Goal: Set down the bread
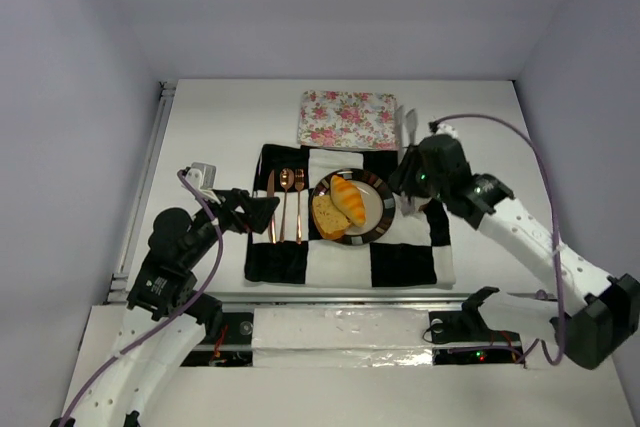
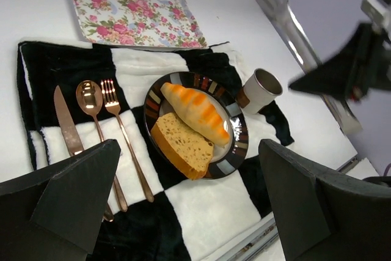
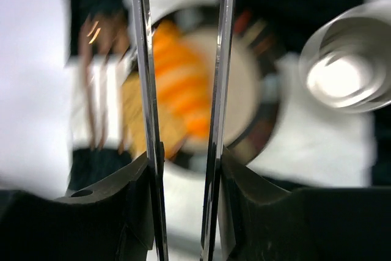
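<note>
On the dark-rimmed plate (image 2: 239, 131), at the middle of the black-and-white checked placemat (image 2: 208, 206), both pieces of the bread already lie. The tan slice (image 2: 183, 145) sits at the near side. The glossy orange roll (image 2: 195, 111) lies touching it, just behind.

The right gripper (image 3: 183, 181) is clamped on a pair of metal tongs (image 3: 146, 77), whose two thin blades are held up to the right of the plate with a narrow gap between them. That wrist view is badly blurred, but the blades appear to carry nothing. The left gripper (image 1: 258, 212) hovers over the left part of the placemat, above the copper knife (image 2: 64, 123), spoon (image 2: 90, 97) and fork (image 2: 116, 114). Its jaws are spread wide and it holds nothing.

Judged from how things lie, the placing itself looks done and the task is close to its end. The remaining move would be to carry the tongs away from the plate and put them down. That calls for a clean move that does not nudge the roll. It must also miss the paper cup (image 2: 259, 90), which stands just beside the plate's right rim, under the right arm's path.
</note>
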Tool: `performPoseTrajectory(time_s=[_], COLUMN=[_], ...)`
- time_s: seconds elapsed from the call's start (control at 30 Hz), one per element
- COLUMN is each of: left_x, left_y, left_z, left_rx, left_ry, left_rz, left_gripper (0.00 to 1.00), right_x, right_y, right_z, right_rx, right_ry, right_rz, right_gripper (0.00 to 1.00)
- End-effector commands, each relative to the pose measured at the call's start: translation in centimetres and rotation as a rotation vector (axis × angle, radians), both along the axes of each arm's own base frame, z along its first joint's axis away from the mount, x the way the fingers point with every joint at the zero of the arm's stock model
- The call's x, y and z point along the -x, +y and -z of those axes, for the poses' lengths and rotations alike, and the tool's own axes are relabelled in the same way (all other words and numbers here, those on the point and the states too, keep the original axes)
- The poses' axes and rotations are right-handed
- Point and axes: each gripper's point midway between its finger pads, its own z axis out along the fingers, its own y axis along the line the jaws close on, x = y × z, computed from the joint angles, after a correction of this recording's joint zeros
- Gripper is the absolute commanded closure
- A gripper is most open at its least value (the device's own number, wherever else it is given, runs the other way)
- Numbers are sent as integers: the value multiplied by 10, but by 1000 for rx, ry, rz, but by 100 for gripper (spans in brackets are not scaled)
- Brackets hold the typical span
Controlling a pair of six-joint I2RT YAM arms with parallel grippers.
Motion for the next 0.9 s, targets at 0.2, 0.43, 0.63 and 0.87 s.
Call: performPoseTrajectory(time_s=[0.2,0.43,0.63,0.87], left_x=[6,9,9,8], left_y=[-3,-4,-5,-6], left_z=[-17,-19,-18,-17], left_rx=[28,32,30,28], left_ry=[-75,-87,-85,-81], left_rz=[30,41,49,50], left_gripper=[2,2,2,2], right_x=[-158,-208,-209,-211], right_y=[-149,-200,-225,-228], right_z=[-9,48,108,145], right_rx=[71,149,297,347], right_ry=[-22,101,283,339], right_rz=[368,330,269,207], right_gripper=[58,59,58,51])
